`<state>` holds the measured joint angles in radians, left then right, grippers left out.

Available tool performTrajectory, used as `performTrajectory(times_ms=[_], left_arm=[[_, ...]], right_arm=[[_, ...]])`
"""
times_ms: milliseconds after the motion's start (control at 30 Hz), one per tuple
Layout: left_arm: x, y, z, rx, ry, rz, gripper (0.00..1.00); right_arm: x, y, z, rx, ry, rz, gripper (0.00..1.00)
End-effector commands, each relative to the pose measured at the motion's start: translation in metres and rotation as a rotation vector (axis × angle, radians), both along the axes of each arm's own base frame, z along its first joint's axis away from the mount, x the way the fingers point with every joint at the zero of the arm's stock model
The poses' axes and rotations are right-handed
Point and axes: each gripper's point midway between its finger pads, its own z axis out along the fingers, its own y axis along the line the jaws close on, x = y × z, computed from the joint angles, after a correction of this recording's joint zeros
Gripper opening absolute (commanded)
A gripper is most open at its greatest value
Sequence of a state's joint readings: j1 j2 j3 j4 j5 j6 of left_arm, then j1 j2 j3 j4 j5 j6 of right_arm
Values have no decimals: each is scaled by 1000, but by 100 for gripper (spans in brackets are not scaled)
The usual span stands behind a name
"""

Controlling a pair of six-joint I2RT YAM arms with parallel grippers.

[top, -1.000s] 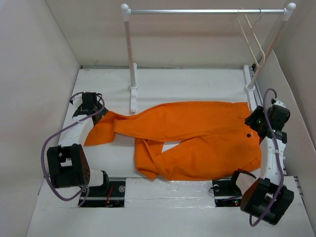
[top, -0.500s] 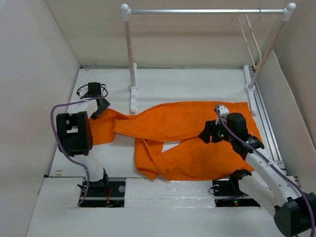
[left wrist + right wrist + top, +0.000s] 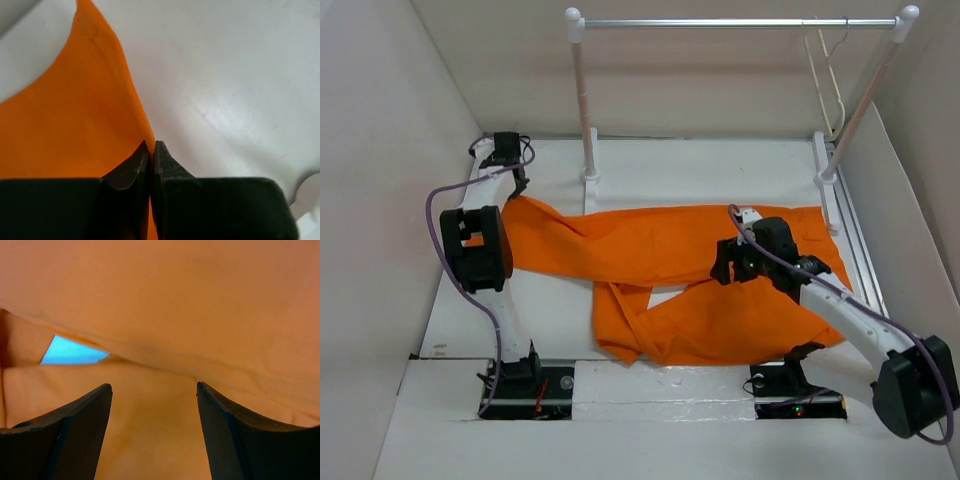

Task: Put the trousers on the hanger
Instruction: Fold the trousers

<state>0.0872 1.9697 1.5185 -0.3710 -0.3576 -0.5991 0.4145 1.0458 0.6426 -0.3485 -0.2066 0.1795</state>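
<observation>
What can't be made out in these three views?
Top view: the right arm covers part of the waist of the trousers.
Top view: the hanger is too thin and pale to show its hold on the rail.
Right wrist view: the right gripper is open over cloth; contact unclear.
Top view: the left gripper is in sight, but not clearly whether it is shut; its own view shows it shut on the trousers.

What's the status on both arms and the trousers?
Left gripper: jaws shut on the trousers at a leg edge. Right gripper: jaws open, over the cloth. Hanger on the rack bar, untouched.
</observation>
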Motion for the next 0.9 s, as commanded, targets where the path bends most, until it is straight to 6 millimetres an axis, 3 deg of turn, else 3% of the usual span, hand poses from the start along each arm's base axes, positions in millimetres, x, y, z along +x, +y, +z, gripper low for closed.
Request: performTrajectory(times_ms=[0,33,67,100,133,167,200,233,267,300,333,367,400,433,467,500,533,567,600,633,667,733,767,867], left_arm=[[22,22,22,94,2,25,0],[37,23,36,101,-29,10,2],[43,21,26,98,-3,-21,20],[46,20,27,97,5,-41,33],[53,22,38,113,-6,-47,49],[49,25,42,107,3,-49,72],[48,22,49,92,-12,-62,77],[36,14,39,58,6,-80,78],[32,11,76,57,-96,-88,78],[27,-2,83,43,-125,-120,78],[10,-24,71,21,-107,-172,76],[-3,-37,101,23,-173,-206,70],[-25,-53,79,3,-124,-251,66],[-36,-77,82,0,-132,-308,64],[-53,-86,101,-10,-183,-314,57],[-66,-92,96,-25,-179,-324,56],[-89,-100,71,-77,-139,-347,56],[-103,-103,83,-95,-192,-350,56],[-113,-103,78,-109,-195,-340,56],[-130,-99,62,-123,-167,-325,56],[-139,-93,72,-127,-202,-304,56],[-153,-93,70,-151,-203,-297,56],[-157,-94,84,-152,-248,-308,56],[-164,-99,104,-164,-313,-339,56]], right_arm=[[36,10,19,-11,-75,-7,74],[40,12,18,-19,-66,-2,75],[45,14,15,-30,-52,-2,75],[48,25,27,-23,-71,27,76],[48,31,30,-22,-76,42,76],[48,37,34,-14,-85,59,76],[48,46,42,-5,-102,84,75],[39,65,47,5,-110,146,71],[33,75,51,6,-115,181,67],[25,86,50,2,-104,220,50],[7,109,55,21,-108,306,29],[-2,121,55,31,-102,343,12],[-10,134,57,57,-92,371,0],[-20,149,52,77,-69,422,0],[-37,168,52,92,-63,484,0],[-43,180,52,106,-58,500,16],[-45,190,38,74,-35,509,32],[-53,208,44,79,-45,546,48],[-55,214,38,60,-29,557,64],[-56,223,35,50,-25,566,68],[-53,235,24,31,-7,571,70],[-51,248,13,25,20,572,70],[-52,256,-3,0,45,576,70],[-41,273,-8,1,35,538,67]])
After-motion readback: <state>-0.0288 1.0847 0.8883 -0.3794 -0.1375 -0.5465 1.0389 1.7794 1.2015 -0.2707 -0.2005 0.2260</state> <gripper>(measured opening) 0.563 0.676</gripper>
